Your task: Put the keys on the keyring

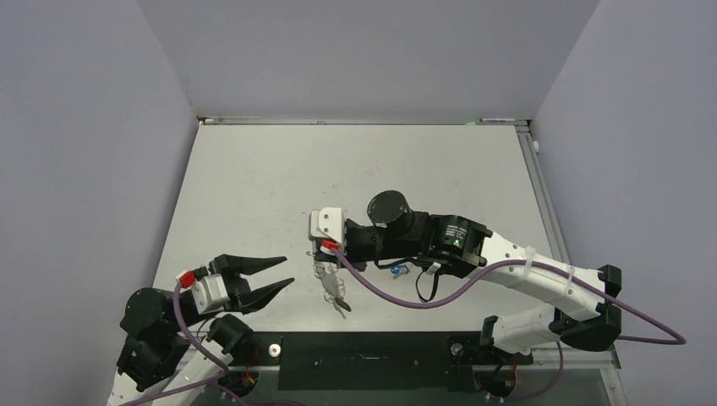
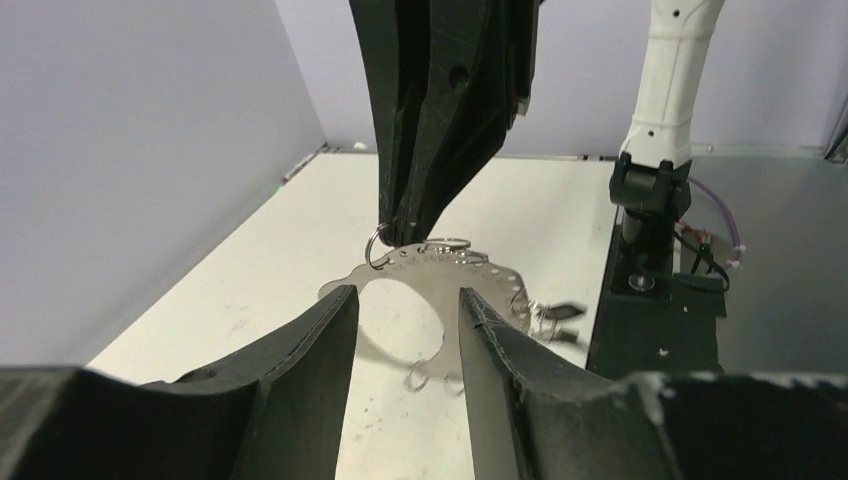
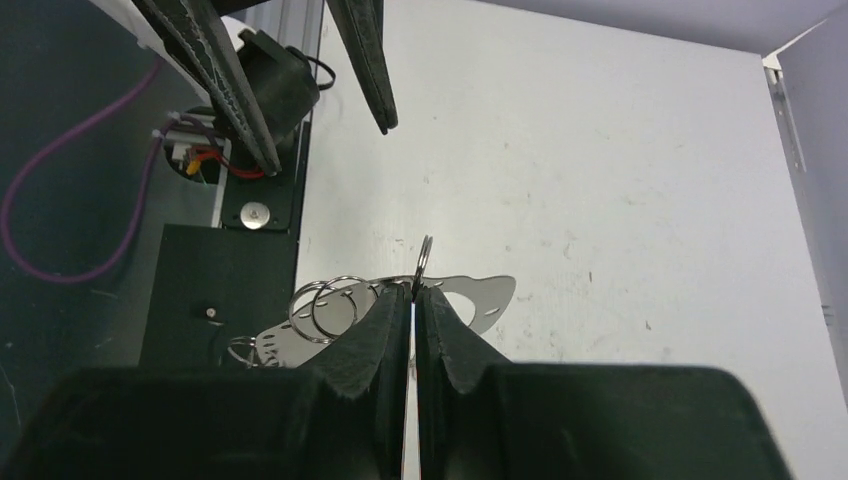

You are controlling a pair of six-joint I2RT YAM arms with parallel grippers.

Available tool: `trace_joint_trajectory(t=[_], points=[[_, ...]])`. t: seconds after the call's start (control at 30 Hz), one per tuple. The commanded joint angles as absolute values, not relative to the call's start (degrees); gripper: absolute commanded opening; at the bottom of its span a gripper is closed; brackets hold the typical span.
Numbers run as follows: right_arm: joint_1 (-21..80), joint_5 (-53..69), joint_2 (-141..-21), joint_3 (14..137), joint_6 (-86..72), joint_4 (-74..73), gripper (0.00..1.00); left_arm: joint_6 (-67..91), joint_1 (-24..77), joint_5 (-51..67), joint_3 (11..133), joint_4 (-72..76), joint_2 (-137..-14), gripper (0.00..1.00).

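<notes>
The keyring (image 1: 326, 277) is a flat grey plate with small wire split rings; it also shows in the left wrist view (image 2: 452, 268) and the right wrist view (image 3: 485, 293). My right gripper (image 3: 413, 290) is shut on its edge beside a small split ring (image 3: 425, 262) and holds it tilted high above the table. In the top view the right gripper (image 1: 325, 260) reaches in from the right. A dark-headed key (image 1: 341, 304) hangs from the plate's near side. A blue-tagged key (image 1: 397, 270) lies under the right arm. The red-tagged key is not visible. My left gripper (image 1: 288, 271) is open and empty, just left of the plate.
A black base plate (image 1: 363, 348) runs along the table's near edge, close to the keyring. Grey walls close in the left, back and right. A metal rail (image 1: 541, 194) lines the right edge. The right arm's cable (image 1: 397, 296) loops over the table.
</notes>
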State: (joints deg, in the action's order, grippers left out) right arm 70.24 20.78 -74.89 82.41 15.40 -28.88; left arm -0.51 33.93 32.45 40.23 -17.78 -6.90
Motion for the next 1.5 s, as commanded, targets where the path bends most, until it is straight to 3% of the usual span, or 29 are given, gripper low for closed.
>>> trace_joint_trajectory(t=[0.0,0.37,0.73,1.47], points=[[71.0,16.7,-77.7,90.0,20.6,-42.0,0.05,-8.2,34.4,35.1,44.0,-25.9,-12.4,0.39],[72.1,14.8,-79.8,94.6,22.4,-51.2,0.05,-9.5,35.7,40.6,47.2,-23.7,-24.9,0.37],[73.9,15.4,-79.6,95.3,22.6,-52.1,0.05,-7.9,36.9,45.5,43.0,-14.2,-28.0,0.29],[75.0,13.1,-78.9,95.2,22.8,-51.5,0.05,-7.5,39.9,48.3,40.8,-11.2,-32.5,0.22]])
